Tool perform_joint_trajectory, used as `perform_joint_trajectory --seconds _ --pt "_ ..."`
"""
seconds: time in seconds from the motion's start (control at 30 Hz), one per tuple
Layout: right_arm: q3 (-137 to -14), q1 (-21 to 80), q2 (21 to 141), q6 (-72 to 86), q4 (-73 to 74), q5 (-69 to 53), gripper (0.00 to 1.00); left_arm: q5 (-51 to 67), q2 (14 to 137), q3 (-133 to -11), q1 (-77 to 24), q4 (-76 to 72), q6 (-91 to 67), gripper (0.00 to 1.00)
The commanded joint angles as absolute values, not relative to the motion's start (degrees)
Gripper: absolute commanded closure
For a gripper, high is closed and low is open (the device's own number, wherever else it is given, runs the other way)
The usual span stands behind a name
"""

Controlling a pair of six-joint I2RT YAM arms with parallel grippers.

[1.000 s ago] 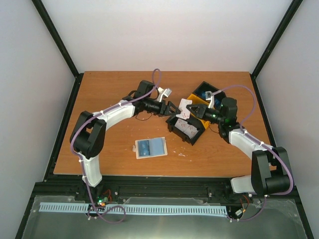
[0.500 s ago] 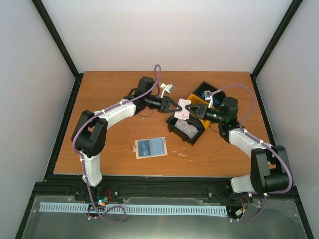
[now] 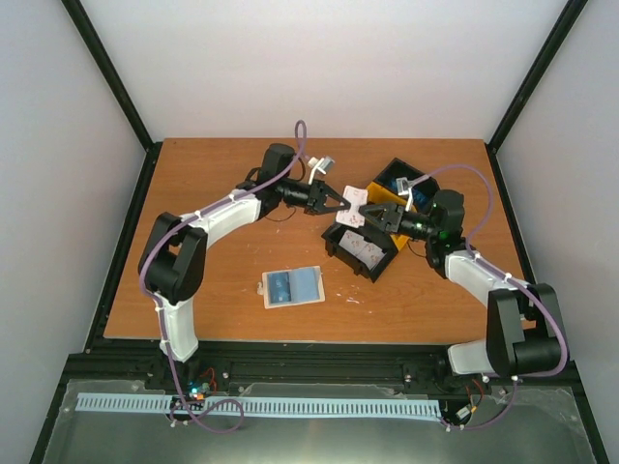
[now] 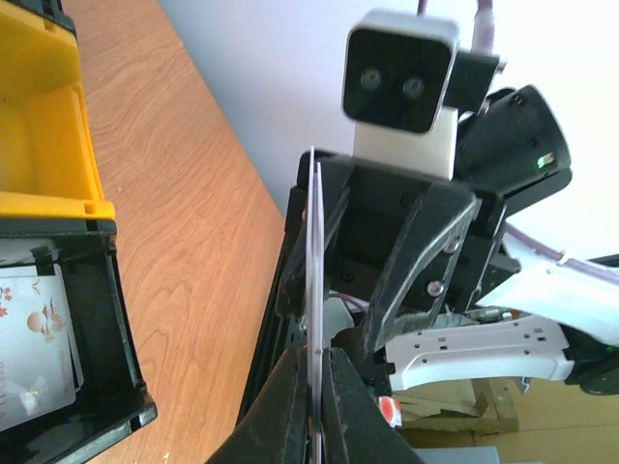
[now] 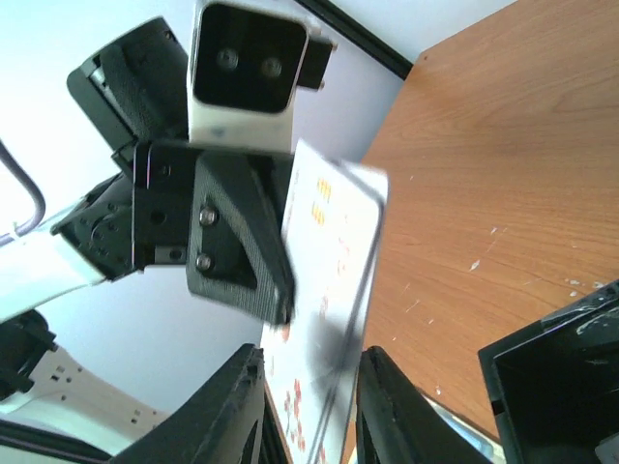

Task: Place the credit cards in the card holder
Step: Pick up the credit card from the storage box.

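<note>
Left gripper [image 3: 334, 200] pinching one edge of a white credit card [image 3: 354, 206], card aloft by the tray [image 3: 379, 271] rim, right gripper [image 3: 382, 215] jaws parted around its opposite edge, card holder [image 3: 290, 285] flat on open surface [image 3: 232, 319], well apart.

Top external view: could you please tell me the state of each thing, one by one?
left gripper: shut on the white card.
right gripper: open, a finger on either side of that card.
white card: in the air, pinched by the left gripper.
card holder: lying flat on the table, untouched.
tray: a patterned card lies in its black compartment.
</note>
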State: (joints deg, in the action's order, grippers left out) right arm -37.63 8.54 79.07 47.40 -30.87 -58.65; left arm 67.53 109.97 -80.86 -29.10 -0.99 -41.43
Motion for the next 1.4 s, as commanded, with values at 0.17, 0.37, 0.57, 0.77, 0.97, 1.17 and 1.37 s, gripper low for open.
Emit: perform_joint_trajectory --seconds 0.17,0.37,0.57,0.77,0.97,1.17,1.37 --pt "-34.2 7.9 73.5 50.6 -35.7 -61.7 0.73 73.1 109.3 -86.0 -27.1 -7.7 -56.7 0.99" --pt "-35.6 7.9 73.7 53.1 -36.0 -60.0 0.81 75.1 108.5 -86.0 -27.0 -12.0 -63.0 0.99" --pt "-38.1 7.9 75.8 53.1 -33.8 -59.5 0.82 75.6 107.8 -85.8 -27.1 -13.6 -63.1 0.99" --pt "-40.6 8.0 76.8 51.9 -28.4 -58.7 0.81 75.8 107.4 -85.5 -27.1 -14.1 -61.7 0.99" --pt "-43.7 9.4 79.8 52.1 -26.1 -58.8 0.81 76.2 107.5 -85.4 -27.3 -14.1 -60.4 0.99" --pt "-43.6 10.8 81.9 58.2 -34.9 -60.4 0.83 76.2 108.0 -85.4 -27.5 -13.9 -59.8 0.99" --pt "-43.0 11.2 83.4 64.0 -43.8 -60.2 0.97 75.0 108.6 -86.0 -27.5 -9.8 -57.2 0.99"
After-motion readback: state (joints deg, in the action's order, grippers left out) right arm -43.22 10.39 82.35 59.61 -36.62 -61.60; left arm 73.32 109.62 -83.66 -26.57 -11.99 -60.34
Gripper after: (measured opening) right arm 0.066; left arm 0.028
